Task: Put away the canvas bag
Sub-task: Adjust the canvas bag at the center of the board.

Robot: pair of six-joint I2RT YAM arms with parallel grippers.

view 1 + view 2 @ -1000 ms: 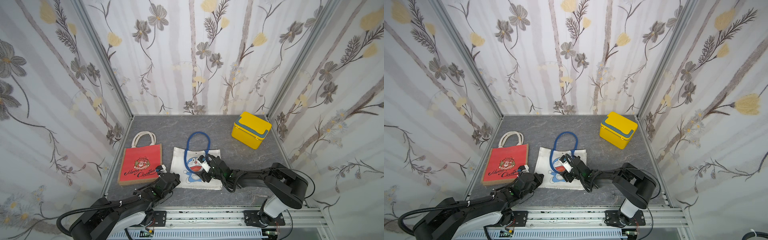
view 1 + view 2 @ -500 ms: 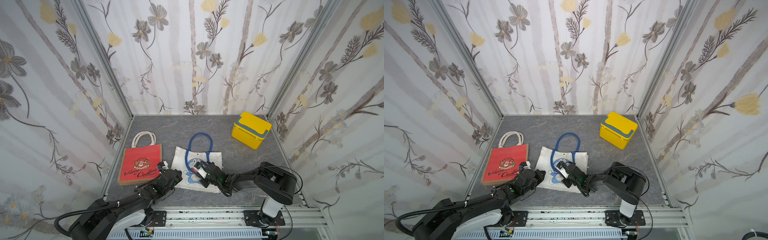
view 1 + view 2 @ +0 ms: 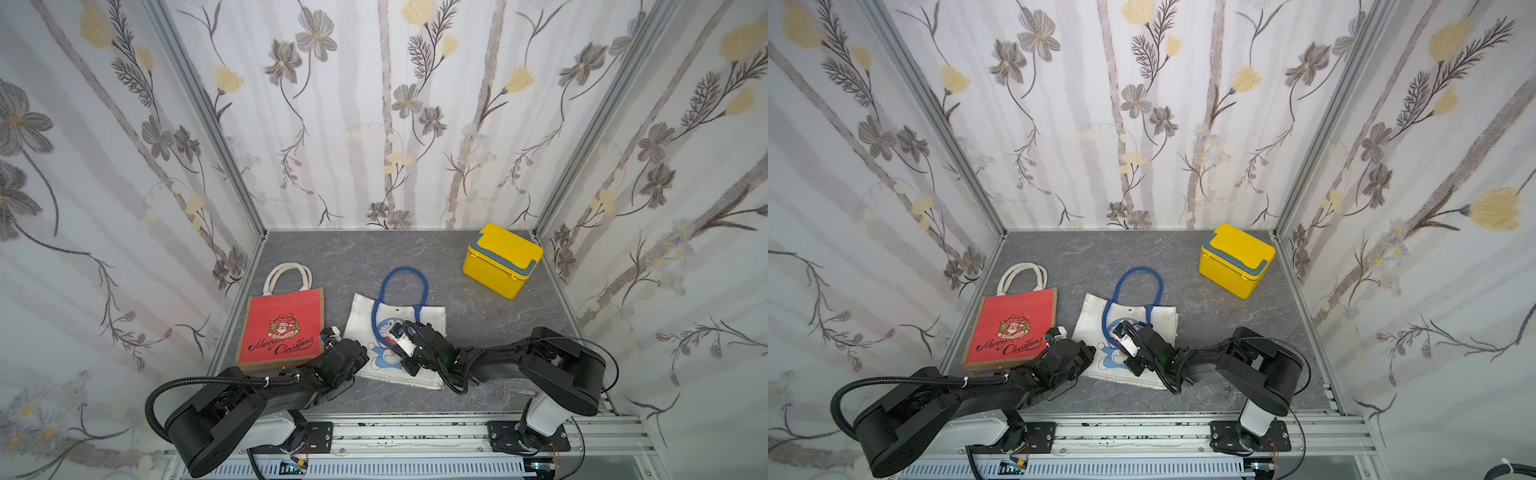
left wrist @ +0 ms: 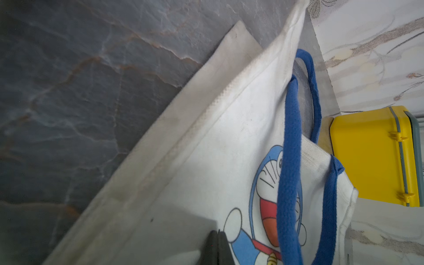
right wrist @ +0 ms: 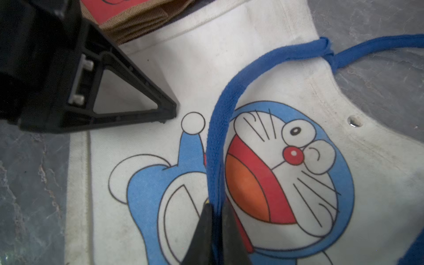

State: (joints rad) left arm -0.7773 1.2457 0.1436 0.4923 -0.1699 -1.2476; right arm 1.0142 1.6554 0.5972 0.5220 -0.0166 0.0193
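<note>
Floral wallpaper [image 3: 374, 124] closes off three sides of a grey marbled table [image 3: 353, 257]. The canvas bag [image 3: 363, 316] lies flat near the middle of the table's near edge. It is white, with a blue cartoon cat printed on its upper face. Both arms reach in low from the near side and meet over it.

The right fingers [image 5: 199, 241] are closed on the blue handle [image 5: 218, 142], and the strap runs up between the two tips and curves across the cat's face. A second handle [image 3: 405, 270] lies as an open loop on the table just beyond the bag's far edge.

The left fingers [image 4: 212, 250] are pressed together, with their tips on the bag's left part, beside the cat's raised paw. Whether any cloth is pinched between them I cannot tell. In the left wrist view the bag's side seam stands out as a long ridge.

A red Christmas bag [image 3: 282, 328] lies flat just left of the canvas bag, with its cream handles pointing to the far side. A yellow box [image 3: 503, 257] with grey trim sits closed in the far right corner, well apart from the bag.
</note>
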